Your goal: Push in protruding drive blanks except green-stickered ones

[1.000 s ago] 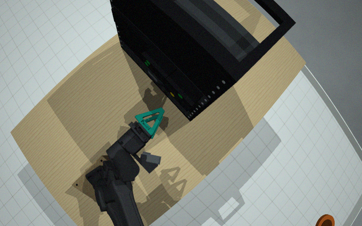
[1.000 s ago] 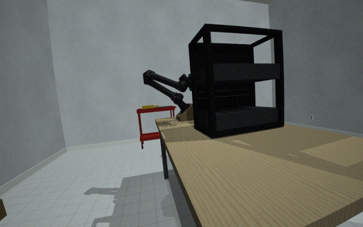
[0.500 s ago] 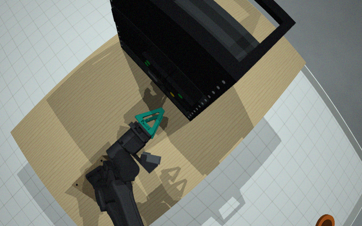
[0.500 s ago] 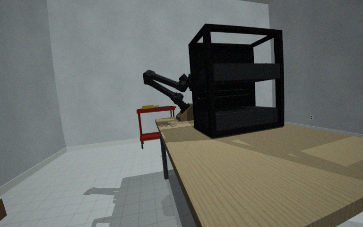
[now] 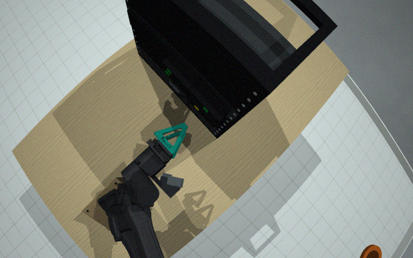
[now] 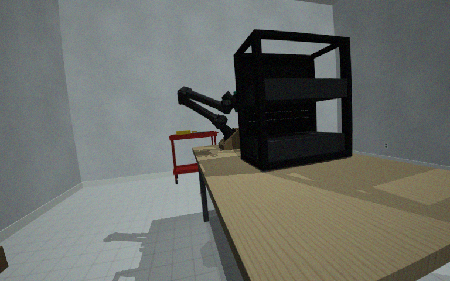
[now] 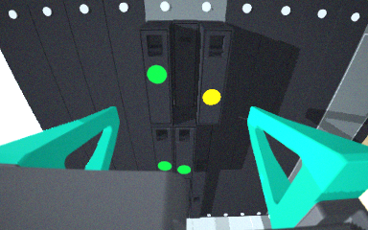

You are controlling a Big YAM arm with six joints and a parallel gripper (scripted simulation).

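The black rack (image 5: 317, 33) (image 6: 256, 99) (image 7: 72, 72) stands on the wooden table (image 5: 91, 106) (image 6: 331, 215). My gripper (image 5: 182, 127) (image 6: 235, 96) (image 7: 183, 114) is open and empty, and faces the rack's front a short way off without touching it. In the wrist view a drive blank with a yellow sticker (image 7: 211, 97) (image 5: 196, 107) stands proud beside a recessed slot. A blank with a green sticker (image 7: 156, 74) (image 5: 205, 109) is on the slot's other side. Two more blanks with green stickers (image 7: 164, 166) (image 7: 184, 169) (image 5: 167, 72) lie farther along the front.
The arm's base (image 5: 121, 206) is mounted at the table's edge near the rack's front. A red cart (image 6: 192, 136) stands on the floor beyond the table. An orange round object (image 5: 371, 250) lies on the floor far from the table.
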